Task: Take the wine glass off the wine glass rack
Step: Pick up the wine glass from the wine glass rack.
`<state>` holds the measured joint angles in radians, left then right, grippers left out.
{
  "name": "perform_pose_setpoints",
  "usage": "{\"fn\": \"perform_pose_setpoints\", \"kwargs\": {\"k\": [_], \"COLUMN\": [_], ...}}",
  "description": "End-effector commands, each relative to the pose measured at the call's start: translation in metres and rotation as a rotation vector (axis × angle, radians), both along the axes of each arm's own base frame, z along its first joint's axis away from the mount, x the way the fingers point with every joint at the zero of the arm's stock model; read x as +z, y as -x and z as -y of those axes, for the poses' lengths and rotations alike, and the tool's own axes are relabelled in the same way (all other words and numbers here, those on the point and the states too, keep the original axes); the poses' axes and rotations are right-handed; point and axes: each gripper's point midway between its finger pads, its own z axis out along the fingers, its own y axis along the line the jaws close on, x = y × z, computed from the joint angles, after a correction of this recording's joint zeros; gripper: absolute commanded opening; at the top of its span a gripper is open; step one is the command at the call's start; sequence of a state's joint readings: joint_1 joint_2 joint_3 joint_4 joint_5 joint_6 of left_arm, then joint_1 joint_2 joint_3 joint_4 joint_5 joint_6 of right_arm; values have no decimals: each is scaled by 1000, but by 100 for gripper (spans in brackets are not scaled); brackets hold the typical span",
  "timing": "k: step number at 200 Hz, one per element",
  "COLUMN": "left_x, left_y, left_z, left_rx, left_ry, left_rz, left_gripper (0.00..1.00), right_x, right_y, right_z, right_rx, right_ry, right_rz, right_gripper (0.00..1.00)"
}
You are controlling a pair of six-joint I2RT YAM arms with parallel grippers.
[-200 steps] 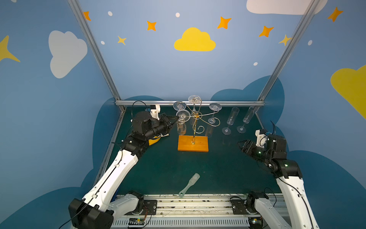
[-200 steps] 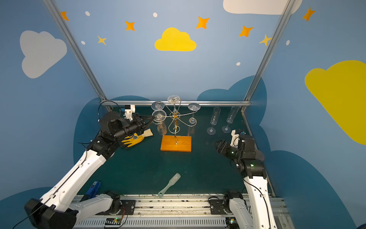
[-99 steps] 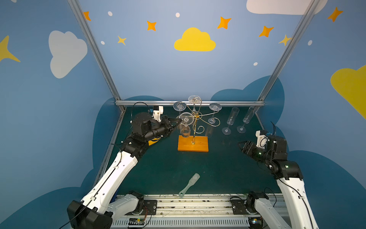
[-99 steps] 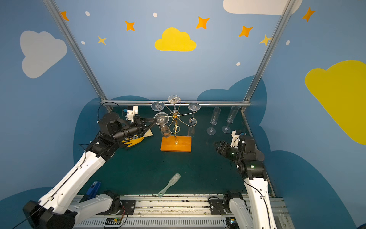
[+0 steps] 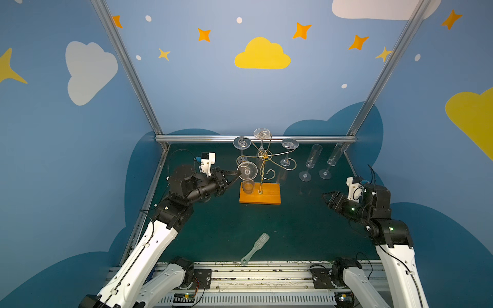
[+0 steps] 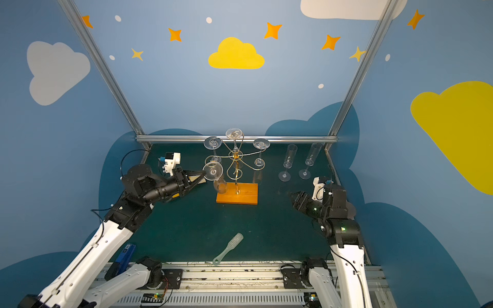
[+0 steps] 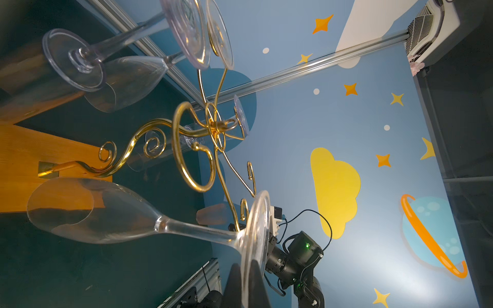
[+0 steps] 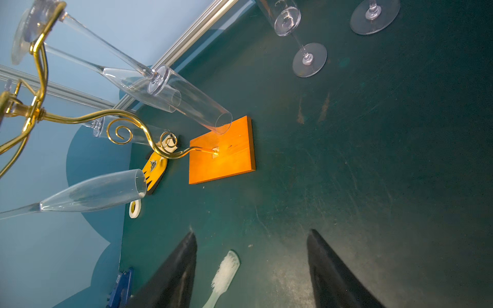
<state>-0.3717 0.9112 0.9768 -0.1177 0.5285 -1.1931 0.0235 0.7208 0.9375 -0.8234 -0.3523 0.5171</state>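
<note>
Rack (image 5: 266, 196): centre of both top views.
Glass (image 5: 247, 171): at your left claw's tips, just left of the rack's post. Its long axis is near upright, with the foot up and the bowl down over the base's left end.
Left claw (image 5: 238, 175): clamped on the foot's rim.
Right claw (image 8: 251, 232): open, empty, at the frame's right, well apart.

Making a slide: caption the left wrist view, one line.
Left end effector pinching the foot of a clear wine glass at the gold wine glass rack.
</note>
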Motion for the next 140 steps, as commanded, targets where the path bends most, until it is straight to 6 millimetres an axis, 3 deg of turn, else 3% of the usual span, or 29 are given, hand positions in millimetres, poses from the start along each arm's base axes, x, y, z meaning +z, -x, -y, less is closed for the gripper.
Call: {"fn": "perform_pose_setpoints", "kwargs": {"k": [1,59,108,140], "left_x": [2,-1,11,23], "left_y": [15,51,73,85], "left_z": [-9,-26,-34,-38], "left_rx": [15,21,-8,-21], "left_ry": [-24,-120,-216,-280], "left_rz": [44,159,331,444], "left_gripper": [3,3,3,3], "right_x": [16,58,114,161], "right_y": [10,31,55,67], "right_z": [-8,-37,-59,-72], "right_rx": [39,147,241,302], "right_ry": [-30,-222,-408,-566], "right_rz": [14,47,97,133], "right_gripper": [64,61,57,55]}}
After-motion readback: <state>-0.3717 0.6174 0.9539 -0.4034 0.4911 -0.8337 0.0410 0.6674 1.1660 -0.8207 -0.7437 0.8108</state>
